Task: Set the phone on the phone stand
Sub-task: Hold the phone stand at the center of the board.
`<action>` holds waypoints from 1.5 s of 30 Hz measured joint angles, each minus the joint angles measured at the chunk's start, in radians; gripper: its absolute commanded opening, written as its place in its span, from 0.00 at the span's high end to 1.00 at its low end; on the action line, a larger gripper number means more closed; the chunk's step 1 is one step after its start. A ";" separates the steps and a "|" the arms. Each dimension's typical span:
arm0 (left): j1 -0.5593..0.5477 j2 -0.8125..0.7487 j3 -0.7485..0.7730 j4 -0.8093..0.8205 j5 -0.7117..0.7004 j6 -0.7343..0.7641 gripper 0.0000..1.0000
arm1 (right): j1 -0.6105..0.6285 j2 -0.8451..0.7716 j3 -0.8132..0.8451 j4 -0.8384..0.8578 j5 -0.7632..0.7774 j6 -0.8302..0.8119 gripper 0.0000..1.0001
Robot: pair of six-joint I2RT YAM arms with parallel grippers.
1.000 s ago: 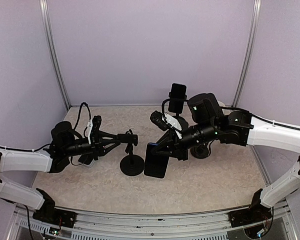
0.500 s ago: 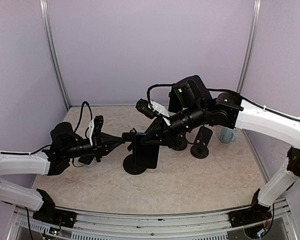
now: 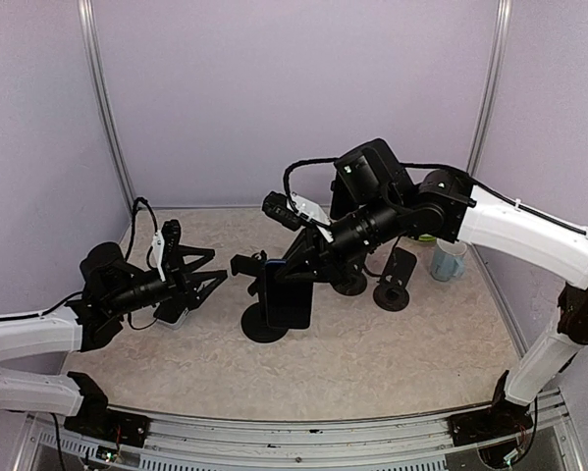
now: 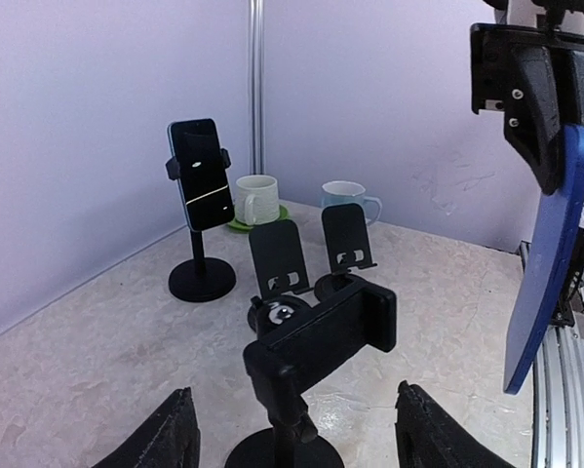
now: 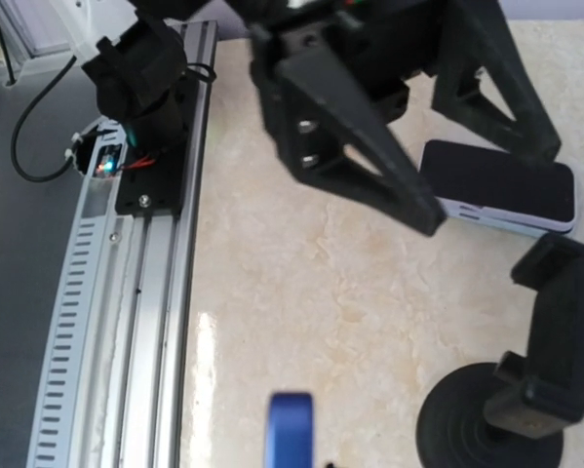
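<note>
The right tool (image 3: 295,273), clamped on the upright phone (image 3: 287,306), holds it just right of the stand's cradle (image 3: 249,267), while the left tool (image 3: 210,285) gapes wide nearby.

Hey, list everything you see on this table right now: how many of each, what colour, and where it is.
held phone: one, blue case, upright in the right pincer, beside the clamp stand
clamp stand: one, black, empty, mid-table
mounted phone: one, black, clamped on the pole stand
pole stand: one, black, near the back wall
folding stands: two, black, side by side behind the clamp stand
white mug: one, on a green coaster, at the back
pale blue mug: one, beside the white mug
flat device: one, black with a pale edge, lying by the left arm
left pincer: one, black, open, facing the clamp stand
right pincer: one, black, shut on the held phone
</note>
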 measured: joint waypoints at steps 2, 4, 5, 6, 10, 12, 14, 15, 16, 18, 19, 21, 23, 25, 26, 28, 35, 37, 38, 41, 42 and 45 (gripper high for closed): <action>0.040 0.014 0.000 0.000 0.040 0.008 0.25 | 0.000 -0.016 -0.003 0.000 0.001 0.000 1.00; 0.069 0.043 0.003 -0.002 0.084 0.019 0.23 | 0.000 -0.033 -0.008 -0.001 0.001 0.000 1.00; 0.080 0.065 0.008 -0.003 0.111 0.023 0.23 | 0.000 -0.040 -0.010 -0.001 0.001 0.000 1.00; 0.089 0.090 0.016 -0.004 0.138 0.026 0.23 | 0.000 -0.046 -0.013 0.000 0.001 0.000 1.00; 0.119 0.198 0.057 0.018 0.270 0.032 0.23 | 0.000 -0.058 -0.034 0.002 0.001 0.000 1.00; 0.129 0.252 0.080 0.046 0.329 0.032 0.24 | 0.000 -0.058 -0.044 0.003 0.001 0.000 1.00; 0.136 0.291 0.097 0.066 0.379 0.032 0.26 | 0.000 -0.058 -0.054 0.002 0.001 0.001 1.00; 0.139 0.307 0.105 0.074 0.402 0.031 0.26 | 0.000 -0.058 -0.057 0.003 0.001 0.001 1.00; 0.142 0.319 0.111 0.081 0.422 0.031 0.27 | 0.000 -0.058 -0.060 0.002 0.000 0.001 1.00; 0.150 0.336 0.123 0.092 0.453 0.031 0.31 | 0.000 -0.058 -0.062 0.003 0.000 0.001 1.00; 0.155 0.343 0.130 0.094 0.468 0.030 0.33 | 0.000 -0.058 -0.063 0.004 0.000 0.001 1.00; 0.166 0.357 0.149 0.096 0.498 0.027 0.37 | 0.000 -0.059 -0.066 0.005 0.000 0.001 1.00; 0.174 0.367 0.167 0.100 0.519 0.023 0.43 | 0.000 -0.060 -0.071 0.006 0.000 0.001 1.00; 0.177 0.373 0.187 0.102 0.536 0.018 0.47 | 0.000 -0.060 -0.076 0.007 0.000 0.001 1.00; 0.177 0.375 0.194 0.104 0.542 0.018 0.48 | 0.000 -0.060 -0.078 0.006 0.000 0.001 1.00; 0.178 0.379 0.206 0.108 0.554 0.014 0.50 | 0.000 -0.060 -0.079 0.006 0.000 0.002 1.00; 0.178 0.388 0.209 0.108 0.573 0.014 0.56 | 0.000 -0.060 -0.080 0.007 -0.001 0.001 1.00; 0.178 0.388 0.209 0.108 0.574 0.014 0.56 | 0.000 -0.060 -0.082 0.007 -0.001 0.001 1.00; 0.178 0.389 0.209 0.108 0.574 0.014 0.55 | 0.000 -0.060 -0.082 0.007 -0.001 0.001 1.00; 0.178 0.401 0.215 0.107 0.574 0.015 0.53 | 0.000 -0.060 -0.085 0.008 -0.001 0.002 1.00; 0.178 0.405 0.217 0.103 0.574 0.015 0.51 | 0.000 -0.060 -0.086 0.010 -0.001 0.002 1.00; 0.178 0.414 0.219 0.091 0.568 0.018 0.49 | 0.000 -0.061 -0.093 0.015 -0.003 0.002 1.00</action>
